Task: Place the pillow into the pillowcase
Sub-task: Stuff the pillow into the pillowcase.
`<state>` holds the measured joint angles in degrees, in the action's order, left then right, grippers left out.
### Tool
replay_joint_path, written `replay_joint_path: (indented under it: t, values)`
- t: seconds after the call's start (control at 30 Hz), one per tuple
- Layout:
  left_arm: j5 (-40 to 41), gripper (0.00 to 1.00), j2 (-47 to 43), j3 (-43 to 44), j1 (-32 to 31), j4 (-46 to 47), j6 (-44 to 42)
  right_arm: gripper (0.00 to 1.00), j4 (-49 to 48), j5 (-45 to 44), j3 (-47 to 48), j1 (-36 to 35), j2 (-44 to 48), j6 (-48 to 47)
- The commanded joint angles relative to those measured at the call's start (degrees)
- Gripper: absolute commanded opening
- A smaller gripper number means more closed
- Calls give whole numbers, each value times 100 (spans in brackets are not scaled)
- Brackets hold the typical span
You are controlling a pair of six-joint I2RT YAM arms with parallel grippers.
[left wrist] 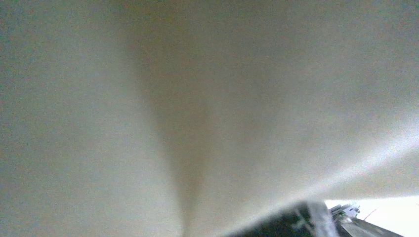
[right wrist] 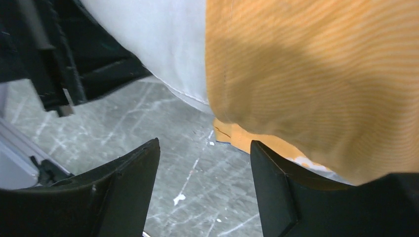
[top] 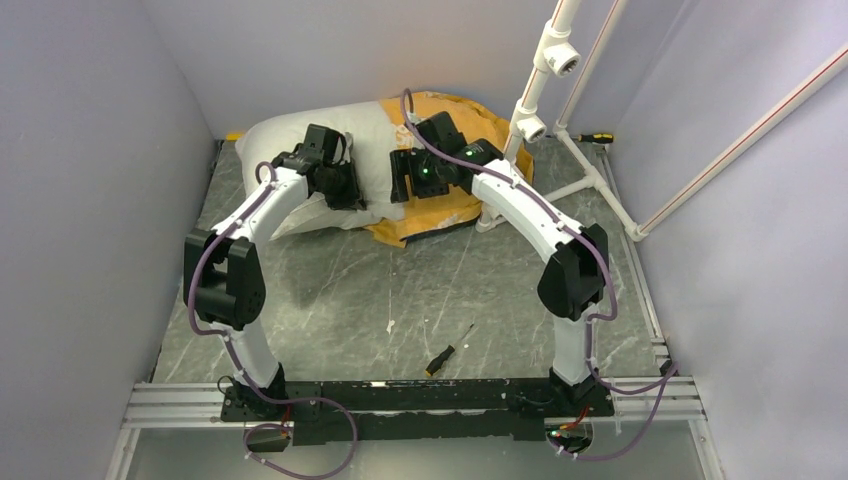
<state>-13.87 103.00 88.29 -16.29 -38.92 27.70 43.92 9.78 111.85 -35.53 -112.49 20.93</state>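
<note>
The white pillow [top: 285,135] lies at the back of the table, its right end inside the orange pillowcase [top: 445,215]. My left gripper [top: 345,192] sits on the pillow's near edge. In the left wrist view white pillow cloth [left wrist: 207,98] fills the frame, a crease runs down to the jaws, and the fingers are hidden. My right gripper [right wrist: 205,143] stands open over bare table, nothing between its fingers, right at the pillowcase's [right wrist: 316,74] mouth edge beside the pillow [right wrist: 158,44]. From above, the right gripper [top: 405,185] is just right of the left one.
A small screwdriver [top: 447,350] lies on the grey marbled table [top: 400,290] near the arm bases. Another with a yellow handle [top: 592,137] lies at the back right by a white pipe frame [top: 540,90]. Walls close in left, back and right.
</note>
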Motion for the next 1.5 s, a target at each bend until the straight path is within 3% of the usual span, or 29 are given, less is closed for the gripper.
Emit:
replay_joint_path:
  t: [0.0,0.2,0.37,0.43,0.53,0.6,0.7,0.9,1.07,1.27,1.4,1.47]
  values:
    - [-637,0,-174,-3,-67,826,200,72,225,-796,-85,-42,172,-305]
    - [-709,0,-376,-167,-67,820,192,72,-22,-1261,196,-41,-397,-299]
    - [-783,0,-585,-319,-67,820,271,66,-996,-1755,-284,-22,-343,-197]
    - [-776,0,-688,-389,-67,832,300,61,-970,-1763,-154,-24,-418,-214]
    - [-726,0,-758,-471,-67,790,321,40,-963,-1575,-174,-13,-299,-299]
    - [-720,0,-779,-491,-67,804,340,19,-1045,-1326,-420,24,12,-302]
    - [-746,0,-773,-451,-57,819,354,0,-1167,-601,-868,127,489,-248]
    - [-992,0,-783,-354,-58,1113,394,0,-2294,1937,-1699,349,1354,-86]
    - [-1503,0,-1019,-445,-78,2200,546,0,-3033,4012,-1115,291,918,784]
    - [-1426,0,-1601,-701,-172,3137,536,0,-4004,4749,-629,121,484,1946]
    - [-1315,0,-1695,-605,-197,2921,444,0,-5460,5186,-745,132,413,3108]
    - [-929,0,-1619,-352,-194,2186,297,0,-6215,5296,-803,166,382,3720]
